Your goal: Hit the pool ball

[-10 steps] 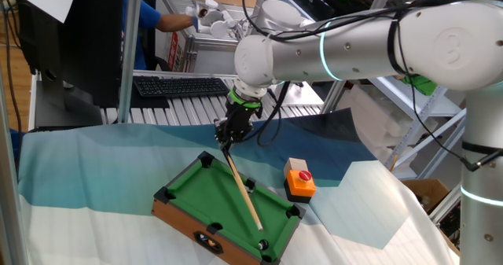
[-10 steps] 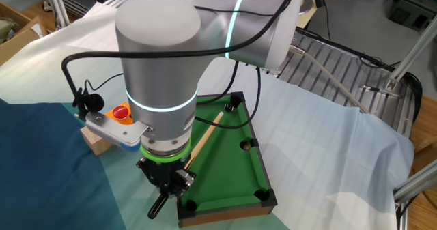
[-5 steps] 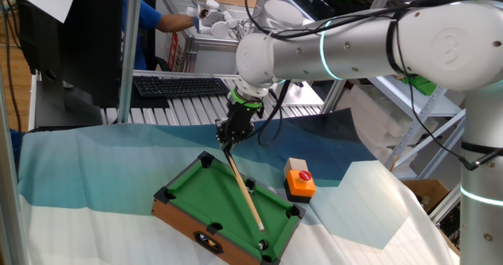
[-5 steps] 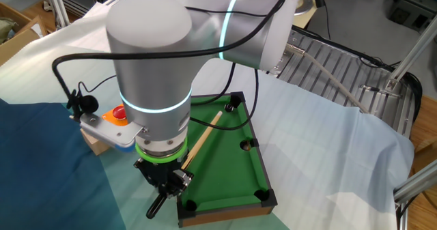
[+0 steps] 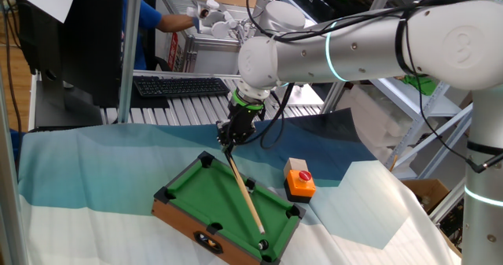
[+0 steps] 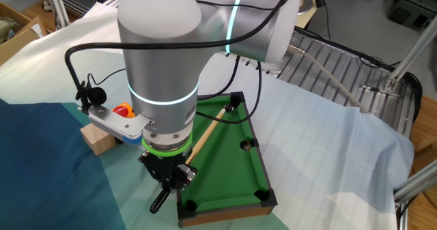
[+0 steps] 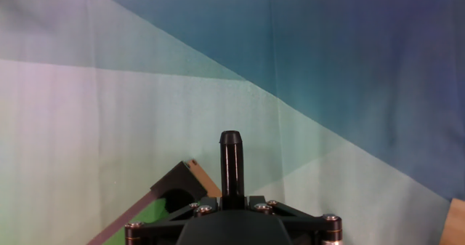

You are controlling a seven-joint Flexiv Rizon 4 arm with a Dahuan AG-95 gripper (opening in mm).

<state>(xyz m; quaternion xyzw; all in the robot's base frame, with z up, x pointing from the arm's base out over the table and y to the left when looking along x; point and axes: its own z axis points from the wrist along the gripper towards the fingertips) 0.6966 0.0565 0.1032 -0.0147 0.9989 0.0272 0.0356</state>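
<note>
A small green pool table (image 5: 206, 193) lies on the cloth; it also shows in the other fixed view (image 6: 225, 163). My gripper (image 5: 229, 137) is shut on the dark butt end of a long wooden cue stick (image 5: 244, 191), above the table's far corner. The cue slopes down across the felt. The pool ball (image 5: 263, 244), tiny and dark with a pale glint, sits just past the cue tip by a corner pocket; in the other fixed view it (image 6: 231, 108) lies beside the tip. In the hand view the black cue butt (image 7: 230, 165) stands up from my gripper (image 7: 230, 201).
An orange button box (image 5: 299, 180) with a red button stands on the cloth beside the table, also seen behind my arm (image 6: 121, 111). Black pocket holes (image 5: 250, 184) sit in the table's rails. A keyboard (image 5: 181, 85) and a roller conveyor lie behind.
My arm has shifted slightly to one side in the other fixed view. The cue stays gripped and its tip stays close to the ball.
</note>
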